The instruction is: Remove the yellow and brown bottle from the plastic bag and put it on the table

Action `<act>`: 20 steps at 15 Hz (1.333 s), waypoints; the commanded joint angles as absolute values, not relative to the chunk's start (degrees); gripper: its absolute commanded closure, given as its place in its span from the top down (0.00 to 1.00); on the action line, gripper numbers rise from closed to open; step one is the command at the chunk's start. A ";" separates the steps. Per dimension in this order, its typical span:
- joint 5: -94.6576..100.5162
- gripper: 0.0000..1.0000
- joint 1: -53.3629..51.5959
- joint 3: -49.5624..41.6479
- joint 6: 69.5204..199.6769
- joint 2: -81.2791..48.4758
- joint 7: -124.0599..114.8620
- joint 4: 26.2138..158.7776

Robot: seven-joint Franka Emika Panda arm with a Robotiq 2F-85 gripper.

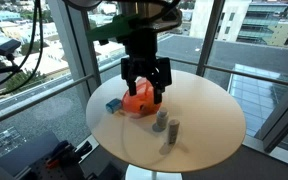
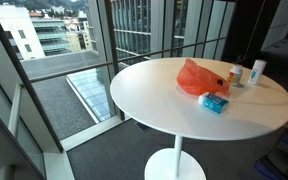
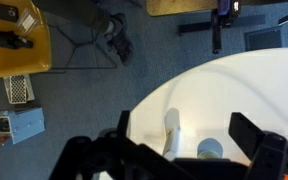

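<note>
An orange plastic bag [image 1: 139, 102] lies on the round white table [image 1: 209, 110]; it also shows in an exterior view [image 2: 197, 78]. My gripper [image 1: 146, 92] hangs high above the table, jaws open and empty. In the wrist view the open jaws [image 3: 184, 135] frame the table edge and two small bottles. The yellow and brown bottle can't be clearly made out; a small dark bit shows at the bag's end. The arm does not show in that exterior view.
A small blue box [image 1: 114, 105] lies beside the bag, also seen in an exterior view [image 2: 214, 102]. Two small grey-white bottles [image 1: 160, 122] [image 1: 172, 130] stand near the bag; they show in the wrist view [image 3: 171, 128] [image 3: 210, 151]. Glass walls surround the table.
</note>
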State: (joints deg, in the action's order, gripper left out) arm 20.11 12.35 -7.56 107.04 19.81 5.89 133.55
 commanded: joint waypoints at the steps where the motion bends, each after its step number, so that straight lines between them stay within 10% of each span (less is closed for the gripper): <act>1: 20.33 1.00 11.51 -8.29 106.86 19.85 5.69 133.40; 20: 7.90 1.00 2.63 -3.54 120.57 5.76 2.45 127.72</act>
State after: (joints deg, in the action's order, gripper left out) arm 11.36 3.15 -3.65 116.98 9.96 2.45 130.66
